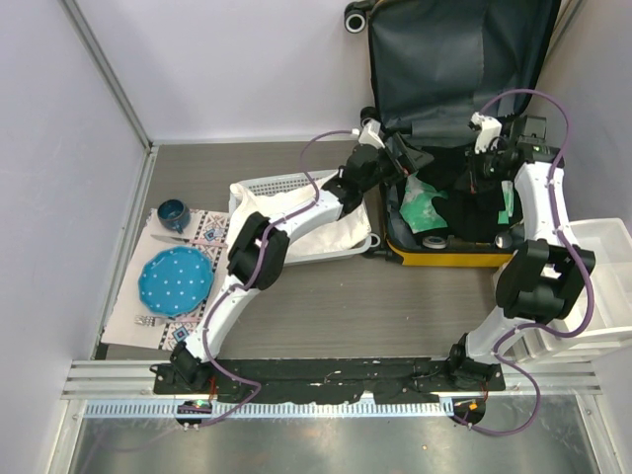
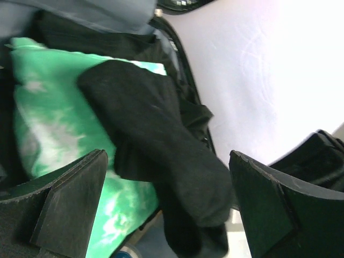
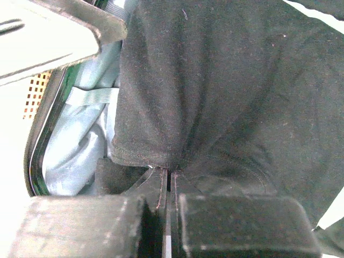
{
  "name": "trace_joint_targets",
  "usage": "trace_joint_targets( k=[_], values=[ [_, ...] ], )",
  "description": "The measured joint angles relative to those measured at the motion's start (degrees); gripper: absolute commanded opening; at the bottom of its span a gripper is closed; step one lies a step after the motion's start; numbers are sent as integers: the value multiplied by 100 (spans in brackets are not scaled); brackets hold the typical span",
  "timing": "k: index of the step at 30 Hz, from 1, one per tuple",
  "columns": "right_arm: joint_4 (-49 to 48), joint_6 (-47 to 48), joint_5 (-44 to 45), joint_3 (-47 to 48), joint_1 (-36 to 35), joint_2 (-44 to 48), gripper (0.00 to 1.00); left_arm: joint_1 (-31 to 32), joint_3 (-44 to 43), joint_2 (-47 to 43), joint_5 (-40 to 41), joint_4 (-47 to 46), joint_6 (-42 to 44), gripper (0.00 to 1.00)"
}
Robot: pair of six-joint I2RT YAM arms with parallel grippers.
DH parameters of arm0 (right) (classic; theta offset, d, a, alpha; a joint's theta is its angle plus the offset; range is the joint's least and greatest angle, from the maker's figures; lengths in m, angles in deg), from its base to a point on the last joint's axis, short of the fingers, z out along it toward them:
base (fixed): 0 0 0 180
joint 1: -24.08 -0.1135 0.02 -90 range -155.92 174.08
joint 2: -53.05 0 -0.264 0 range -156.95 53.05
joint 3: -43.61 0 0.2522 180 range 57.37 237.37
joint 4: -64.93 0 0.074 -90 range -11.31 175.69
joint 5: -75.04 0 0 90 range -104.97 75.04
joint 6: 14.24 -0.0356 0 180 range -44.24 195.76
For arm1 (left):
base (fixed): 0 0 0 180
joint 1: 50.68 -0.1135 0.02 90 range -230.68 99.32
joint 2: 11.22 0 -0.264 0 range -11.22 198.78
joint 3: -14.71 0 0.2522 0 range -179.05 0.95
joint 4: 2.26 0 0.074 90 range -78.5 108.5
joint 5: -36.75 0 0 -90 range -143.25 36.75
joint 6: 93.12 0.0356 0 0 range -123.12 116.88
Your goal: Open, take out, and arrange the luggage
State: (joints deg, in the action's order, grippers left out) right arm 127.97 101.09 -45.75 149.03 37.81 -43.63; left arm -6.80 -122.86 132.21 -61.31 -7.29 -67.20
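Step 1 (open) is done. The luggage (image 1: 449,259) sits at the back right of the table (image 1: 395,306), with its lid (image 1: 454,49) propped against the rear wall and the grey lining exposed. Take-out looks under way; no arranging is visible yet.

- White mesh basket (image 1: 276,186), just left of the luggage, holds a white cloth (image 1: 316,232). I cannot tell whether it came from the case.
- Left gripper (image 2: 166,185) hangs over the case's left half. Its jaws are wide and empty, straddling a black sock-like piece (image 2: 156,145) that lies over a green-and-white garment (image 2: 54,107).
- Right gripper (image 3: 169,215) is over the right half, jaws pinched tight on the hem of a black garment (image 3: 226,97).

All 3 items remain inside the shell.

Surface is a grey-brown wood-grain table. At far left are a placemat (image 1: 212,232), a teal cup (image 1: 173,213) and a dotted plate (image 1: 176,279). At far right are white drawer bins (image 1: 612,247). Plain pale walls enclose 3 sides.
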Motion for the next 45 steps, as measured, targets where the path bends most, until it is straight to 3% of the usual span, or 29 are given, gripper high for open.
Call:
trace_joint_targets(
  k=[12, 22, 25, 26, 28, 29, 30, 39, 44, 45],
  values=[
    [260, 229, -247, -59, 299, 66, 0, 50, -675, 442, 704, 555, 26, 98],
    [697, 520, -404, -72, 389, 195, 1, 177, -940, 706, 898, 675, 118, 78],
    [807, 608, -446, -76, 479, 197, 1, 205, -940, 750, 892, 693, 127, 58],
    [837, 638, -455, -83, 503, 199, 1, 214, -940, 758, 892, 697, 125, 42],
    [885, 713, -479, -109, 533, 210, 1, 214, -942, 767, 887, 691, 160, 24],
    [909, 743, -492, -122, 542, 219, 0, 214, -949, 767, 887, 680, 184, 4],
    [940, 765, -514, -133, 551, 225, 1, 212, -960, 767, 883, 667, 232, 0],
    [892, 763, -903, -363, 433, 229, 0, 17, -568, 286, 706, 743, 802, 0],
    [748, 597, -988, -570, -122, 225, 1, -240, 664, -752, 476, 876, 1204, 0],
    [713, 575, -1008, -570, -264, 225, 7, -319, 938, -979, 457, 898, 1287, 0]
  ],
)
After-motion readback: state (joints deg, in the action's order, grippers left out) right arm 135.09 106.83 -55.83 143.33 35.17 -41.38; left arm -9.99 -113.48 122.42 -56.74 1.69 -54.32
